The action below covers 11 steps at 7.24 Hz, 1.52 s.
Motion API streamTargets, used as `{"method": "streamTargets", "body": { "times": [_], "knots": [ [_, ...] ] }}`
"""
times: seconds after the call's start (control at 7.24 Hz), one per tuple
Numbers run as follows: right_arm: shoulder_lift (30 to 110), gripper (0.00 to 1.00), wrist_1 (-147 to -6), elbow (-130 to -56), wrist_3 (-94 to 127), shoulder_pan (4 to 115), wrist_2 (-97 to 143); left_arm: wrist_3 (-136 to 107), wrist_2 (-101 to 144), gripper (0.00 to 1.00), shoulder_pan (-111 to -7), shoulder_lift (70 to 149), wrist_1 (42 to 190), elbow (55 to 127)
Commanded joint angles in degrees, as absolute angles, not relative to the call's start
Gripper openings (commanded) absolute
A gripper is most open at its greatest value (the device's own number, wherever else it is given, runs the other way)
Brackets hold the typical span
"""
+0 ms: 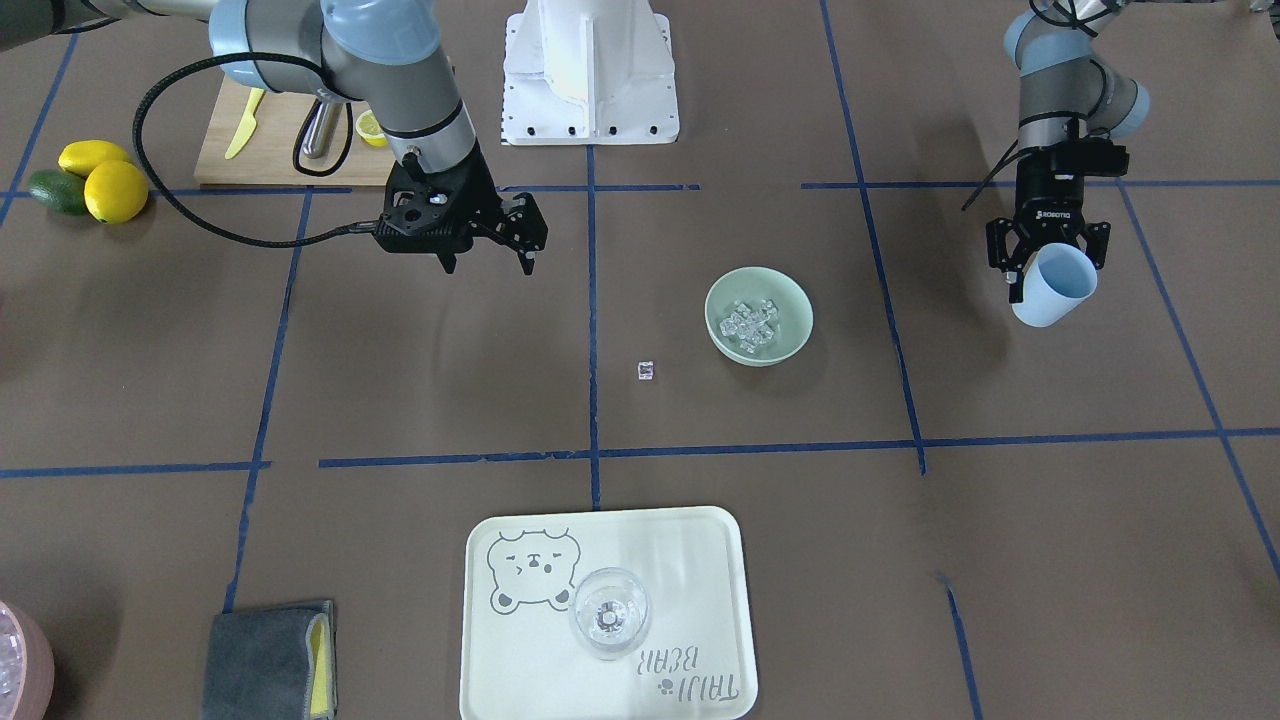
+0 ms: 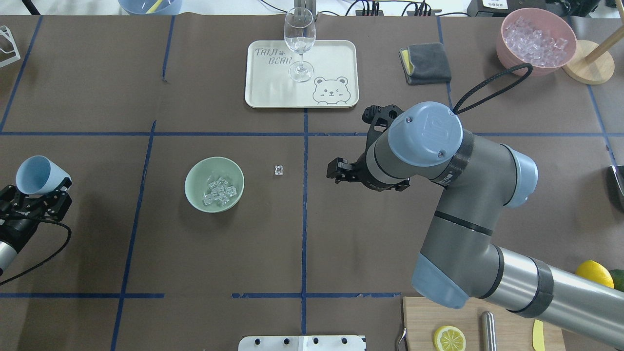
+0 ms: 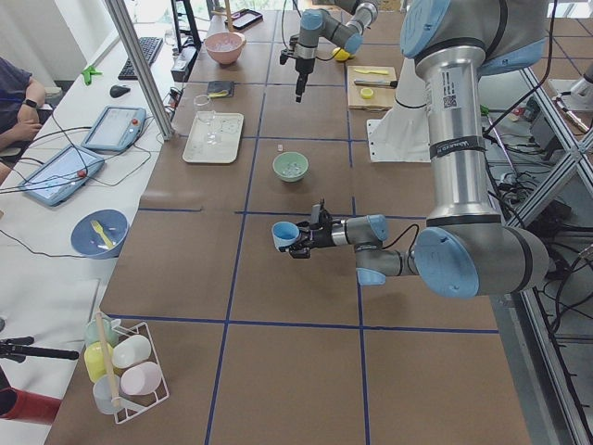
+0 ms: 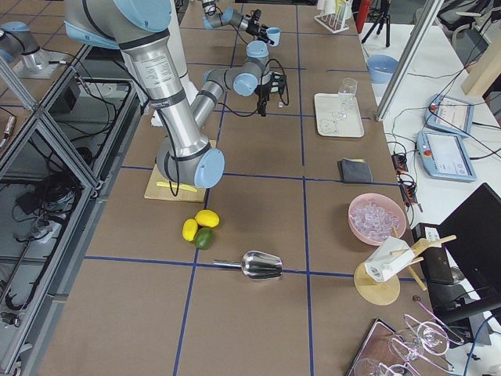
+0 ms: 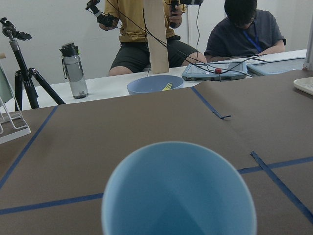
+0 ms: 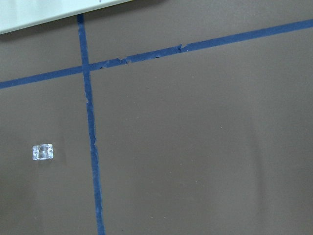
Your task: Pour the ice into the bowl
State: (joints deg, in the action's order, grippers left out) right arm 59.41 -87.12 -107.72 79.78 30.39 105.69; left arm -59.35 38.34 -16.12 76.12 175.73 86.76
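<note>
The pale mint-green bowl [image 1: 792, 298] stands right of the table's middle, with the heap of small clear ice cubes [image 1: 750, 325] inside it; in the overhead view the bowl [image 2: 196, 176] and ice [image 2: 220, 191] show too. My left gripper [image 1: 1048, 262] is shut on a light blue cup [image 1: 1053, 287], held tilted above the table, well away from the bowl. The left wrist view shows the cup [image 5: 178, 193] empty. My right gripper [image 1: 490, 262] is open and empty, hovering on the bowl's other side. A lone clear cube [image 1: 645, 370] lies on the table between them.
A cream tray [image 2: 336, 53] holds a wine glass [image 2: 299, 41] at the far side. A grey cloth [image 2: 425, 62] and a pink container of ice [image 2: 535, 41] sit far right. A cutting board [image 2: 419, 321] with a lemon half [image 2: 449, 338], and lemons [image 1: 105, 180], lie near the robot's base.
</note>
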Motion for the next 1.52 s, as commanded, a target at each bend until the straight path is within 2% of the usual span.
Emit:
{"method": "streamTargets", "body": {
  "times": [0.0,0.41,0.69,1.1,1.24,1.38],
  "knots": [
    [58.7,1.0,-87.2,-107.7,80.0,30.2,105.6,-60.4,38.7,0.0,-17.5,77.3,175.5,85.1],
    [58.6,1.0,-87.2,-107.7,80.0,30.2,105.6,-60.4,39.1,0.0,-18.1,79.4,175.4,81.1],
    [58.6,1.0,-87.1,-107.7,80.0,30.2,105.6,-60.0,40.9,0.0,-18.1,79.5,175.4,81.0],
    [58.6,1.0,-87.2,-107.7,80.0,30.1,105.6,-59.5,47.5,0.49,-20.8,79.5,176.0,81.7],
    [58.6,1.0,-87.2,-107.7,80.0,30.1,105.6,-59.5,48.0,0.89,-21.5,79.5,176.4,81.8],
    [58.6,1.0,-87.2,-107.7,80.1,30.0,105.6,-59.5,47.9,1.0,-21.7,79.2,176.4,81.8]
  ]
}}
